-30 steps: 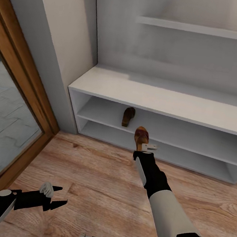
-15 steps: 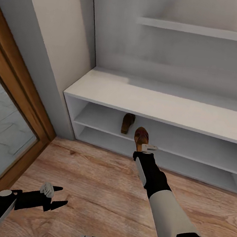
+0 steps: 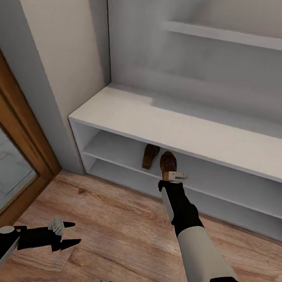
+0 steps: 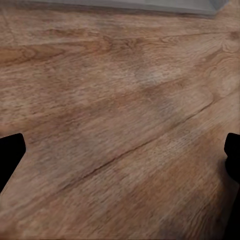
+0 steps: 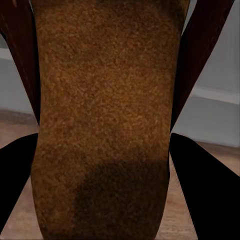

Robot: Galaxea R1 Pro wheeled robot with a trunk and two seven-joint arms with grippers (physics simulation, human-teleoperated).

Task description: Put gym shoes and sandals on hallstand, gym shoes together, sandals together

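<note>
My right gripper (image 3: 168, 174) is shut on a dark-brown sandal (image 3: 168, 162), holding it by the heel with its toe reaching under the top board of the light-grey hallstand (image 3: 192, 130), over the upper open shelf. The right wrist view has the tan footbed of this sandal (image 5: 105, 125) up close between the two black fingers (image 5: 200, 185). A second sandal (image 3: 150, 155) lies on that same shelf, just left of the held one. My left gripper (image 3: 68, 240) hangs open low over the wood-grain corridor floor (image 3: 114, 227); its fingertips (image 4: 10, 155) frame bare planks. The gym shoes are out of view.
A wood-framed glass door (image 3: 10, 139) stands at the left, next to a beige wall. A stepped wall shelf (image 3: 238, 36) runs above the bench top. The lower open shelf (image 3: 122, 174) of the hallstand sits near floor level.
The camera has moved closer to the hallstand. My right gripper has carried the sandal further in under the top board, ending beside the other sandal. The left arm has kept its pose.
</note>
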